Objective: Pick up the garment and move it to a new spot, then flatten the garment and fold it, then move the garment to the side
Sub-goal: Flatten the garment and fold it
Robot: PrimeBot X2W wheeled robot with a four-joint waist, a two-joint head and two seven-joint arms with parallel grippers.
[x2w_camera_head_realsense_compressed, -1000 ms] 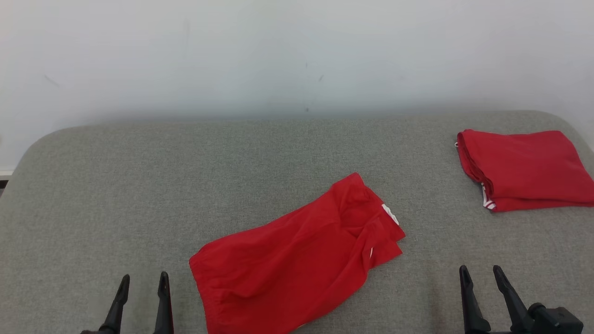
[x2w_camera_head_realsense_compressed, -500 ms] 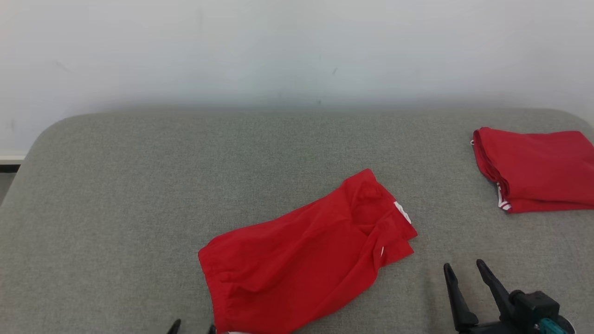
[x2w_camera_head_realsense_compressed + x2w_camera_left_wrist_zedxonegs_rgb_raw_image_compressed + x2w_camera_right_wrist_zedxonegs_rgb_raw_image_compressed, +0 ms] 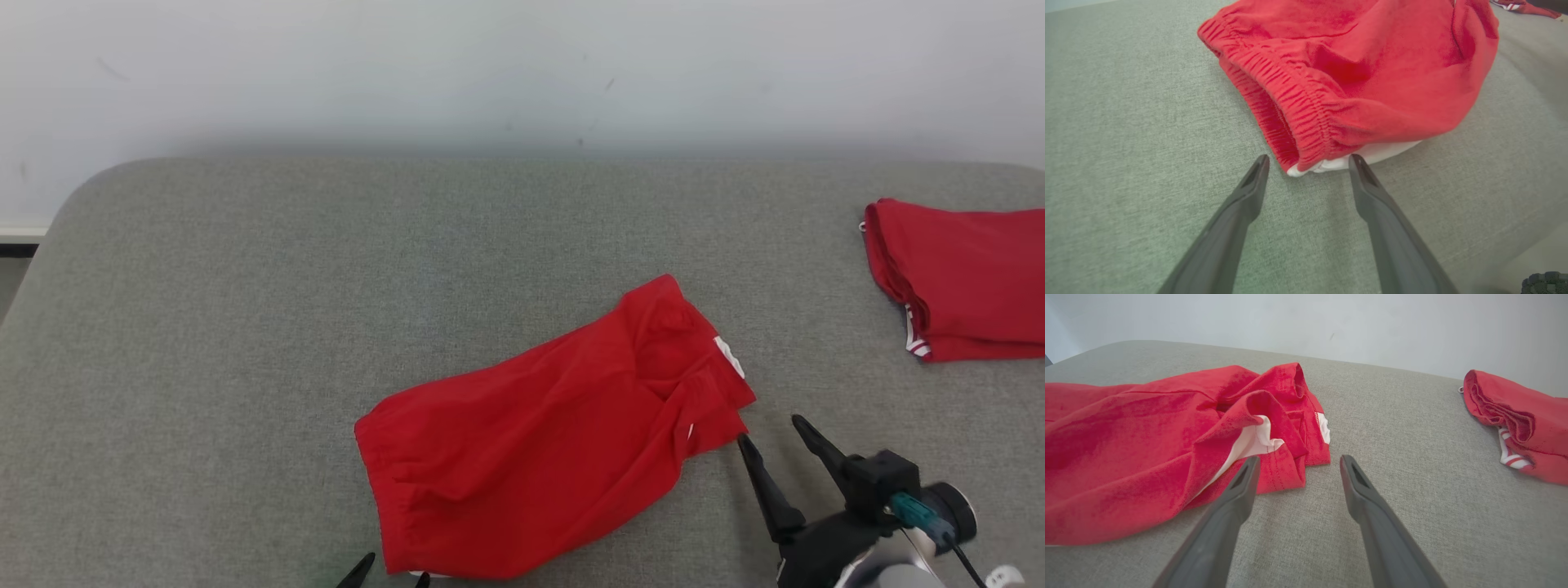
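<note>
The crumpled red cloth shorts (image 3: 555, 441) lie slantwise in the near middle of the grey cloth-covered counter (image 3: 245, 286). The gathered elastic waistband (image 3: 1294, 110) is at the near left and the leg hems (image 3: 1286, 473) point to the far right. I think this is why the two arms stand at the two ends: each one can take one end and lift the shorts together.

The left fingers (image 3: 1241, 208) are fully apart, with the near corner of the waistband just between their tips, and they hold nothing. The right fingers (image 3: 1237, 506) are also spread wide and empty, just beside the leg hems.

A second red garment, folded (image 3: 963, 278), lies at the far right, well apart, probably as a finished piece. The picture edge cuts it off.

In the head view, the left fingers show as two tips at the bottom edge. A white lining (image 3: 1372, 153) looks out from under the waistband, but how far it goes is hidden. I cannot tell if any fingertip touches the counter.
</note>
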